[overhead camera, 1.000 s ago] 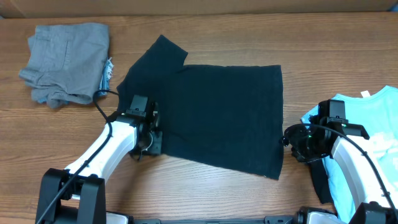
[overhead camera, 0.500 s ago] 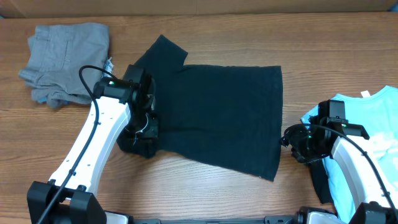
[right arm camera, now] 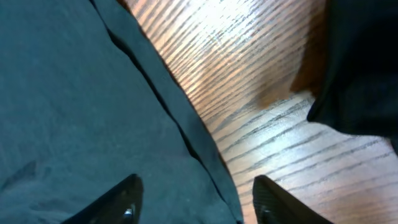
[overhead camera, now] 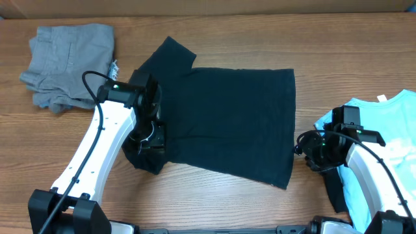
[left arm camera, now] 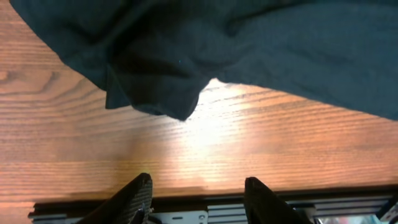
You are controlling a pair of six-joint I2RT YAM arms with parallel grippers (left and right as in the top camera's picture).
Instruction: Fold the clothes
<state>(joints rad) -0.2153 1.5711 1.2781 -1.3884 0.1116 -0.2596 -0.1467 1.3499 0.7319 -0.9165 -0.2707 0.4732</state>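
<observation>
The black T-shirt (overhead camera: 234,117) lies spread flat in the middle of the table (overhead camera: 214,203), with its bottom hem to the right. Its near-left sleeve (overhead camera: 140,157) is bunched into a small heap. The left gripper (overhead camera: 148,135) hangs over this bunched corner; in the left wrist view its fingers (left arm camera: 138,194) stand apart, nothing is between them, and the cloth lies free on the wood beyond them. The right gripper (overhead camera: 304,148) is at the right edge of the shirt, near its near-right corner. Its fingers (right arm camera: 124,200) are also spread, one over the black cloth and one over bare wood, with the hem running between them, not pinched. The grey folded garments (overhead camera: 68,65) lie at the far left, well apart from the shirt. The light blue T-shirt (overhead camera: 387,123) lies at the right edge, partly under the right arm.
</observation>
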